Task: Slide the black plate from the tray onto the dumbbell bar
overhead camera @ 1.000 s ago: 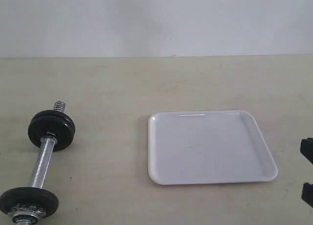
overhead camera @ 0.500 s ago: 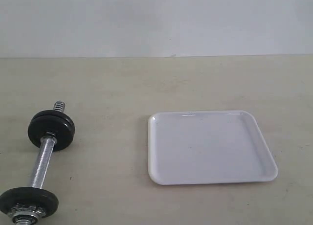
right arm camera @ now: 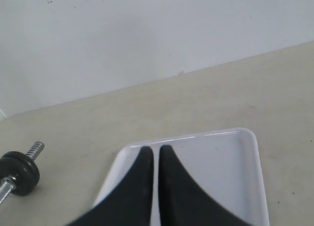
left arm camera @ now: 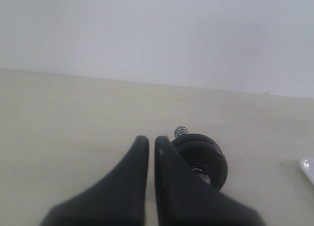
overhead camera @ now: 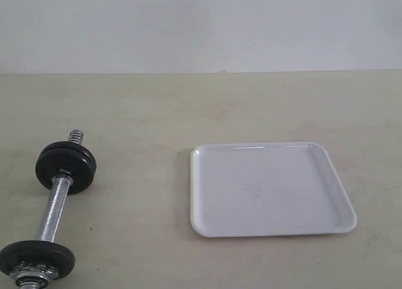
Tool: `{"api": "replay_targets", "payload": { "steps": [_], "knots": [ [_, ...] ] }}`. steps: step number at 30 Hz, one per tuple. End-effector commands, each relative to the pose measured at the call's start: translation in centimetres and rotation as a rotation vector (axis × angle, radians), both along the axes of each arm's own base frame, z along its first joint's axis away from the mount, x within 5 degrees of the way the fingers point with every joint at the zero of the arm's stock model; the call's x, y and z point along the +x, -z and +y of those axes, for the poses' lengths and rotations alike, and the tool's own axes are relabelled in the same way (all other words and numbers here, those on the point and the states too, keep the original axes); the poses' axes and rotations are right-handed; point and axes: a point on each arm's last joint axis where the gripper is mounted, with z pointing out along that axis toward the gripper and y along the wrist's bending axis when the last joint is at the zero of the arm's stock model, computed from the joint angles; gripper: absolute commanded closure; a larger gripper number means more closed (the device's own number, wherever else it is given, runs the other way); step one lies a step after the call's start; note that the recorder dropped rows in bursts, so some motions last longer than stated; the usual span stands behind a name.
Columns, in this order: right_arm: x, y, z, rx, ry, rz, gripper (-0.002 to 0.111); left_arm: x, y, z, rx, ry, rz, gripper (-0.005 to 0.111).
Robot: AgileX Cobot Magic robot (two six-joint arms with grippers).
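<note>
Two grippers, neither seen from the exterior camera; each shows only in its own wrist view. Left gripper (left arm camera: 148, 139): clenched, fingers pressed together with only a hairline between them, nothing held. Its tips point toward the far end of the bar; whether they touch it I cannot tell. Right gripper (right arm camera: 153, 148): likewise clenched on nothing, tips seen against one edge of the tray (overhead camera: 270, 188); its height above the tray I cannot tell. Tray lies flat on the worktop (overhead camera: 138, 107), right of centre, white and glossy. Bar (overhead camera: 53, 207) lies on the worktop at the left, well apart from the tray, running from the camera's near side away and slightly rightward. Near end: one black disc (overhead camera: 36, 257) with a silver nut (overhead camera: 31, 275) outside it. Far end: a doubled black rim, two discs face to face, with the threaded tip (overhead camera: 75, 136) sticking out beyond them. Plate (overhead camera: 65, 147): seems to be one of that far pair, threaded on the bar; which of the two I cannot tell.
</note>
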Motion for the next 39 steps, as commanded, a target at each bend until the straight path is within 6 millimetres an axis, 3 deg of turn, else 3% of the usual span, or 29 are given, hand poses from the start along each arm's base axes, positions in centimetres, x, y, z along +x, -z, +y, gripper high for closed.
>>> {"api": "replay_targets", "payload": {
  "steps": [1, 39],
  "knots": [
    [-0.1, 0.2, 0.0, -0.018, -0.005, -0.011, 0.108, 0.0, 0.0, 0.0, 0.004, -0.003, -0.009, 0.102],
    [-1.5, -0.8, -0.3, -0.068, -0.012, -0.201, 0.108, 0.0, 0.0, 0.0, 0.004, -0.003, -0.009, 0.102]
  ]
}}
